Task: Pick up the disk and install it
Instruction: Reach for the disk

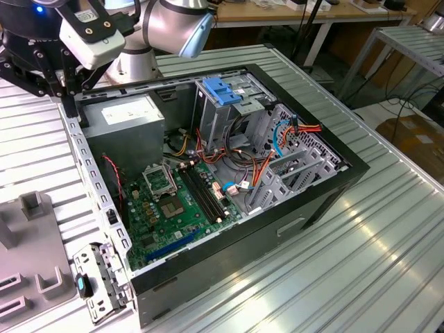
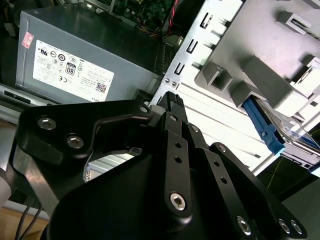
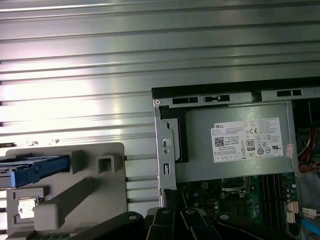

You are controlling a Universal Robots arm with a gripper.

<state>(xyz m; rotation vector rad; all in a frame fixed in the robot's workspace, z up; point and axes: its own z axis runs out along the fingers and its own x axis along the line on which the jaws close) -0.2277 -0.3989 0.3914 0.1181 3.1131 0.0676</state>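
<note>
The gripper (image 2: pixel 172 100) hangs in the air with nothing in it; it is pressed together. Directly below it is the corner of the open computer case (image 1: pixel 243 253), where the grey power supply (image 3: pixel 235 145) with its white sticker sits against the case wall. On the other side of that wall from the power supply, outside the case and near the gripper, a grey holder (image 3: pixel 85 200) rests on the ribbed metal desk (image 3: pixel 150 50). The disk (image 3: pixel 35 170) lies in this holder with its blue carrier frame showing, well apart from the gripper and not touched by it; in the second wrist view the same blue edge juts from under the holder's grey blocks. Farther from the gripper, past the power supply, the green motherboard (image 1: pixel 170 208) covers the case floor, and farther again, across the case, stands the grey drive cage (image 1: pixel 222 97) with the blue plastic top, amid loose red, orange and blue cables. I judge the task to be at its very start: the disk is not yet picked up, and since it lies outside the case, the install is not done either; both the grasp and the fitting into the case are left
</note>
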